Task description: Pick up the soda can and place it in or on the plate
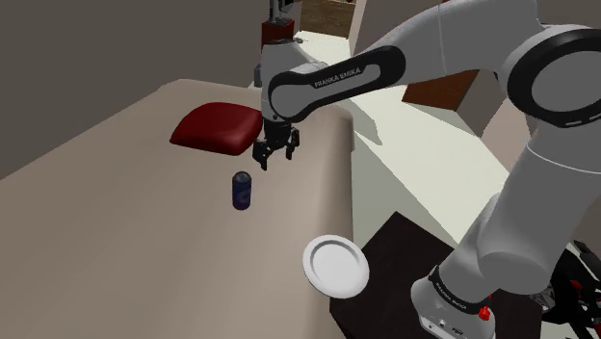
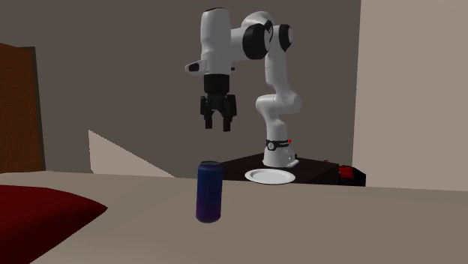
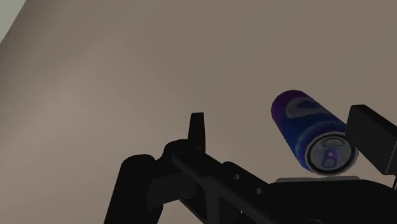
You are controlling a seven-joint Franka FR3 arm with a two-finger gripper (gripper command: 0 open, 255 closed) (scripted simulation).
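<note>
In the shoulder view, a dark red cushion [image 1: 217,128] lies furthest left on the beige surface [image 1: 116,193], well clear of my work. Next comes the soda can [image 1: 242,190], blue, standing upright and alone, so its sides are free for a grasp. My gripper [image 1: 274,154] hangs above and just beyond it, fingers spread wide and holding nothing, ready to come down around it. Furthest right, the white plate [image 1: 335,266] lies flat by my stand [image 1: 395,250], which I judge a short carry.

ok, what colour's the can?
The can is dark blue and purple with a silver top; wrist view shows it best.
</note>
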